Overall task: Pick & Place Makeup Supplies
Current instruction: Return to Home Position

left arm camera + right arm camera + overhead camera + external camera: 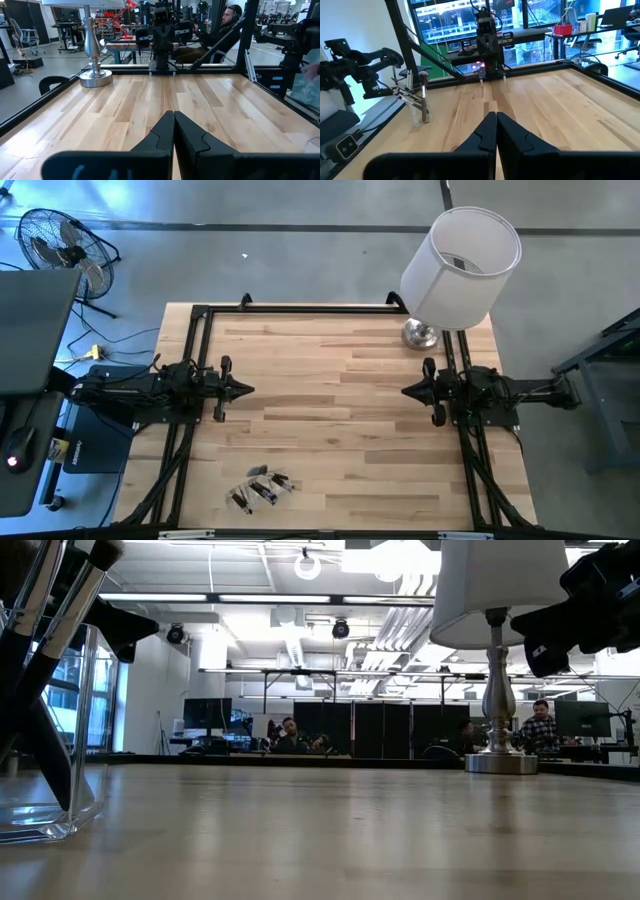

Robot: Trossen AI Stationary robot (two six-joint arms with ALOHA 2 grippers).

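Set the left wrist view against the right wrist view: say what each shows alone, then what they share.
Only the left wrist view shows the lamp, its silver base standing on the table, and a seated person in the room beyond. Only the right wrist view shows the whole clear organizer standing upright on the table with brushes in it. Both show the bare wooden table and their own gripper in the foreground, the left gripper and the right gripper, each with jaws shut and holding nothing.
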